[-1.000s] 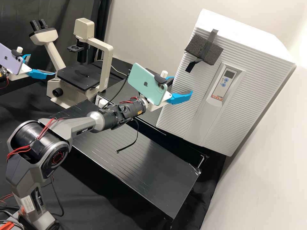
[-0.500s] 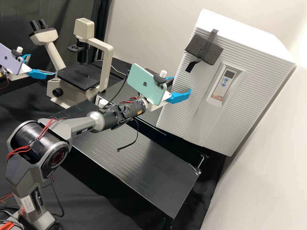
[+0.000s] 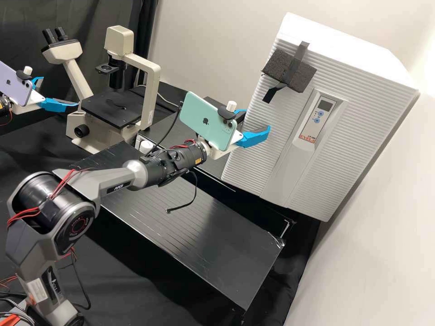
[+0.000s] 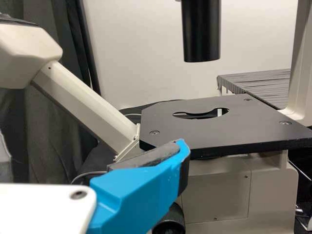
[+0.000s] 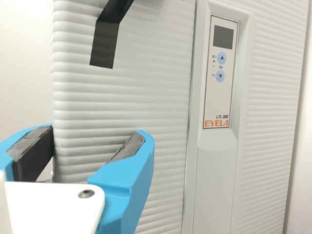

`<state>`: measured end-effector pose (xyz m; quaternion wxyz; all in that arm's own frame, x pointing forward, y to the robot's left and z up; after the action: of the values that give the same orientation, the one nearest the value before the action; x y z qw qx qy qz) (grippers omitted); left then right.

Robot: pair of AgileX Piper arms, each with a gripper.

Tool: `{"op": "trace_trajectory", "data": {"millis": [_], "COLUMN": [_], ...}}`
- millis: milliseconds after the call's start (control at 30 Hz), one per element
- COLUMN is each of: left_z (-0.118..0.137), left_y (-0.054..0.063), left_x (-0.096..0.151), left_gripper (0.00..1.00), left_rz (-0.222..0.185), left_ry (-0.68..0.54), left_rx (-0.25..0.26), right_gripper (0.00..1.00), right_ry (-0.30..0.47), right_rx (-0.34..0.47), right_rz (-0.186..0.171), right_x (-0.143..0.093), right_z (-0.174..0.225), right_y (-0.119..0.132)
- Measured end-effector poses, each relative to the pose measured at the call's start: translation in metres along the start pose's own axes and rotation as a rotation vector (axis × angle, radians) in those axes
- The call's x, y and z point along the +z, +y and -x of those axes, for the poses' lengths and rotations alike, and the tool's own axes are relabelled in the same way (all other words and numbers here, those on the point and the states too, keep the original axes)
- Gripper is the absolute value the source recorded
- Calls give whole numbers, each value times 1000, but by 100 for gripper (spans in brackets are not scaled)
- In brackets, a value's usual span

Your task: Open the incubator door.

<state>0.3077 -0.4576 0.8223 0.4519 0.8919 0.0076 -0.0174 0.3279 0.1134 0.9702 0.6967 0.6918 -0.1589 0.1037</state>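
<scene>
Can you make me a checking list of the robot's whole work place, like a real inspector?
Surface: black bench, grooved top
Job's things: white incubator, door shut
Clutter: dark foam block strapped to the door; microscope nearby
Left gripper: jaws open, near the microscope
Right gripper: jaws open, nothing between them, at the door
Cables: black cable dangling from the right arm; red wires looping out
Surroundings: pale wall, dark curtain
</scene>
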Motion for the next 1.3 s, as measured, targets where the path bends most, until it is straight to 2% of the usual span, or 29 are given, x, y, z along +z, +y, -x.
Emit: {"op": "trace_trajectory", "data": {"millis": [233,600,833,1100,1133,1300], "left_z": [0,0,0,0,0,0], "left_y": [0,0,0,0,0,0], "left_x": [0,0,0,0,0,0], "left_gripper": [100,100,100,100,100,100], "left_rz": [0,0,0,0,0,0], "left_ry": [0,0,0,0,0,0], "left_rx": [0,0,0,0,0,0], "right_gripper": [0,0,0,0,100,100], "right_ry": [2,38,22,0,-3,-23], "right_rx": [-11,12,51,94,100,132], "right_rz": [-7,26,-5,3,4,14], "right_x": [8,29,39,45,46,50], "right_z": [11,44,71,89,91,100], "right_y": [14,41,54,63,64,71]}}
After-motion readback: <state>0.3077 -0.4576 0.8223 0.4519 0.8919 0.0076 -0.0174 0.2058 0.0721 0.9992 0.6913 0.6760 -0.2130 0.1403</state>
